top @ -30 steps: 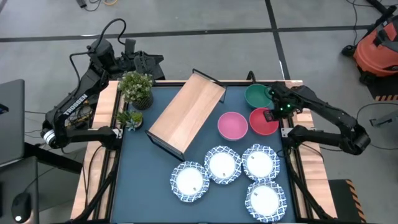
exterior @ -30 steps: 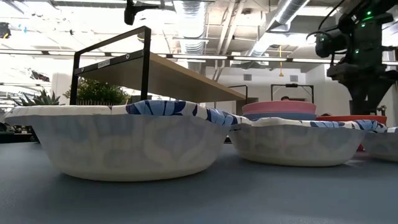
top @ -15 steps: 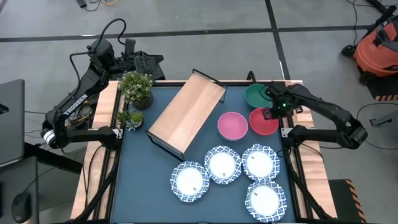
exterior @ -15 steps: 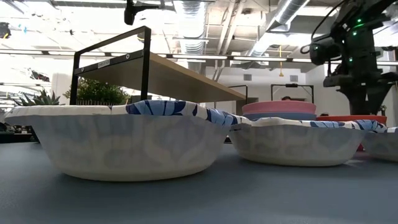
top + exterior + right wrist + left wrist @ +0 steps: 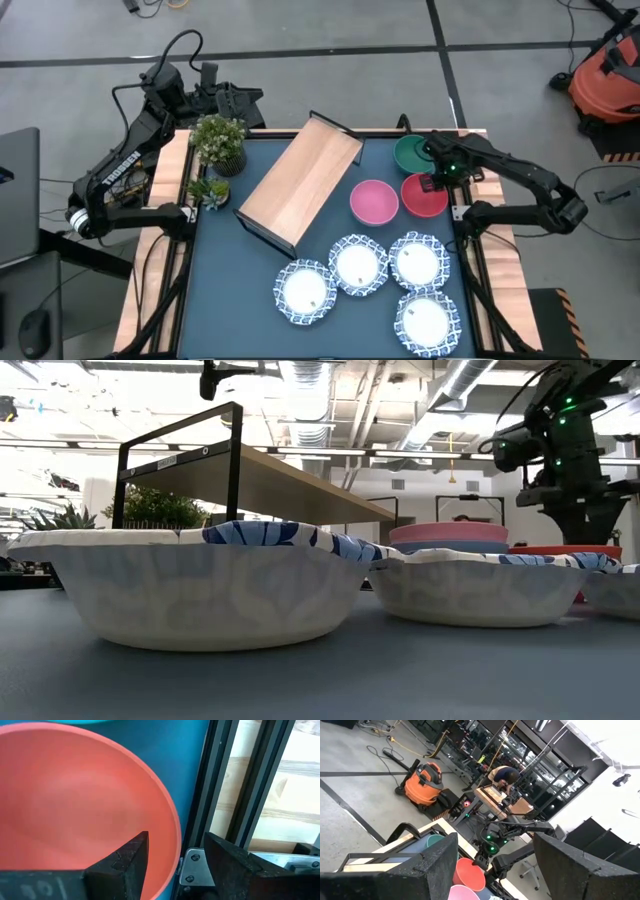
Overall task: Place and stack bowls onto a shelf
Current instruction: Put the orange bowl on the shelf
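Right wrist view: open jaws straddle red bowl [image 5: 75, 795] rim

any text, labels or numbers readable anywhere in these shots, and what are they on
"TROSSEN": white letters along the dark left arm, only just legible.
White sticker on the dark metal frame of the long light-wood shelf: too small to read.
Faint marks on a finger of the right gripper: unreadable.

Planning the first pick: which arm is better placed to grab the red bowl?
Right. Its end effector hangs open over the red bowl's rim; the left arm is parked off the table's far left corner.
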Robot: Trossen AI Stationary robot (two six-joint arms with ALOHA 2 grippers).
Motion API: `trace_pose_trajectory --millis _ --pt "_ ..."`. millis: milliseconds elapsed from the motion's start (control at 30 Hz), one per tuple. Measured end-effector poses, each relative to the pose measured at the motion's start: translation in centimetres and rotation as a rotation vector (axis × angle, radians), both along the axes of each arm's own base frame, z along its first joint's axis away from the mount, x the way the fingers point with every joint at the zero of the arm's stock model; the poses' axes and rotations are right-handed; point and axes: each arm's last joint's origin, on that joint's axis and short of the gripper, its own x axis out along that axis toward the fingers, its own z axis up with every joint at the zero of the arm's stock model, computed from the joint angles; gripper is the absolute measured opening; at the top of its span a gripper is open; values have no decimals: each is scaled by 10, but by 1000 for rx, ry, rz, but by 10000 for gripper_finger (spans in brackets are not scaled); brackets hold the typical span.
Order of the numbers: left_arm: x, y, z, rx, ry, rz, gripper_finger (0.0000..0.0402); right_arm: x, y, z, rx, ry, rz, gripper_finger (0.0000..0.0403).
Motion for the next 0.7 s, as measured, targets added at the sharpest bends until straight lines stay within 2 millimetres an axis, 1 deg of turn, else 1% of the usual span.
trace_pose_trajectory --millis 167,267,533,700 --pt "0 0 0 0 0 0 243 1 -1 0 -5 -4 -8 212" --pt "0 0 0 0 0 0 243 0 0 0 -4 -3 -16 197" --pt "0 0 0 0 0 0 243 0 0 0 -1 1 -24 111" --pt "0 0 0 0 0 0 243 0 0 0 0 1 -26 68"
